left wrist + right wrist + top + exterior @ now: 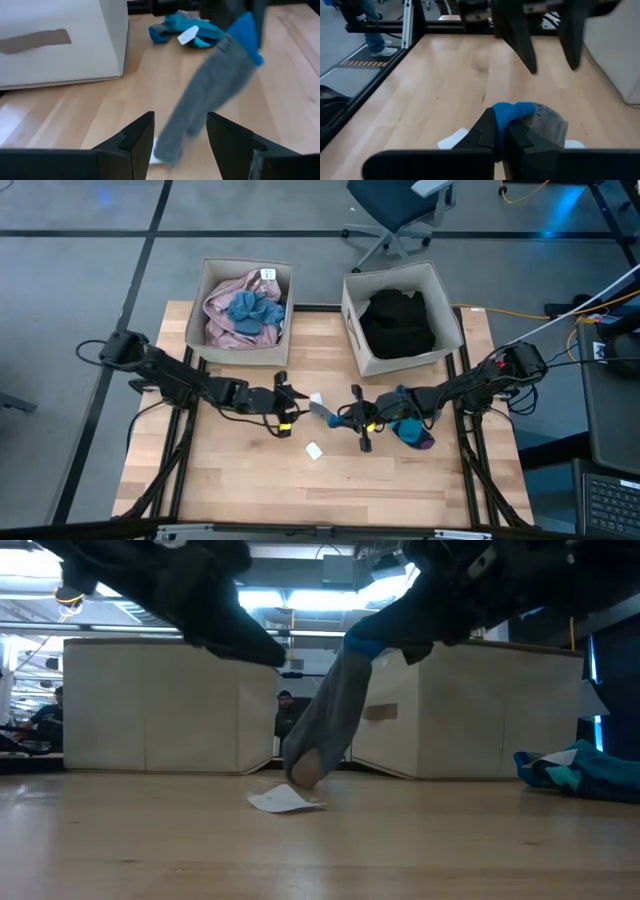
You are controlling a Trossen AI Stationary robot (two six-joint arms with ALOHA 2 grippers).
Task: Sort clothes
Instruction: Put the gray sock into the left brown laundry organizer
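A grey sock (335, 705) with a blue cuff hangs slanting from my right gripper (501, 132), which is shut on it over the middle of the table (240, 480). My left gripper (180, 142) stands open just left of the sock, pointing at it, and its fingers do not touch it. A small heap of teal socks (412, 430) lies on the table under my right arm. The far left bin (200, 300) holds pink and blue clothes (243, 310). The far right bin (352, 320) holds black clothes (398, 322). My right gripper pinches the sock's blue cuff (512, 111) between its two shut fingers, coming from the table's right side and slanting a little downward. The sock hangs below and toward the left. Its toe end (302, 772) is down at the table top; whether it rests there I cannot tell.
A small white paper tag (314, 450) lies on the table nearer the front edge than the sock. The two beige bins stand side by side at the far edge. Bare wood stretches along the near half of the table. A person (287, 710) shows in the room behind the bins.
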